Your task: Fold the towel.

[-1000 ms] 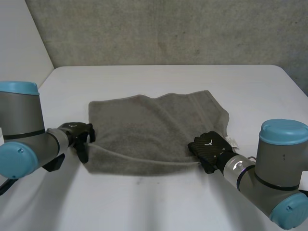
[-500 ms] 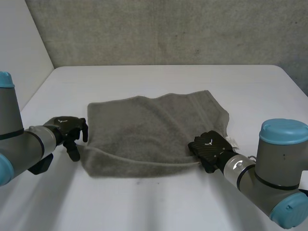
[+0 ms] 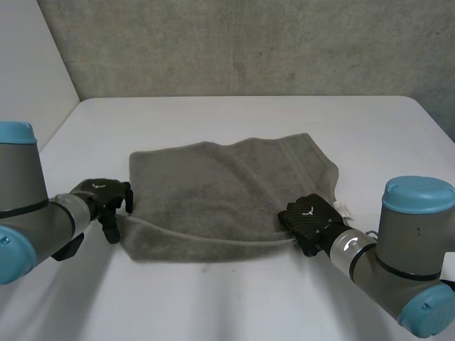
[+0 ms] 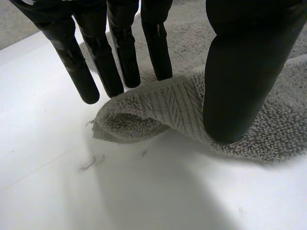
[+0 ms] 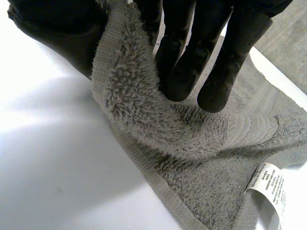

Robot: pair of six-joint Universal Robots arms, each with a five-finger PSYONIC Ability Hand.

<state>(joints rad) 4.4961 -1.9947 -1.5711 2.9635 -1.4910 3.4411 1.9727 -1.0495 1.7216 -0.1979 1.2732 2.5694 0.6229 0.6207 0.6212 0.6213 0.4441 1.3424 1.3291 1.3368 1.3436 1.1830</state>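
The left hand [image 3: 106, 202] is open around the 8 o'clock corner of the towel [image 3: 220, 192] — straight fingers [image 4: 120, 52] behind a raised fold, thumb [image 4: 235, 81] in front. The right hand [image 3: 309, 222] curls round the 4 o'clock corner, near the white label [image 5: 268, 184]. The towel lies spread mid-counter [image 3: 234, 298]. Since a second ago the left hand and its corner have shifted toward 9 o'clock; the right hand has stayed put.
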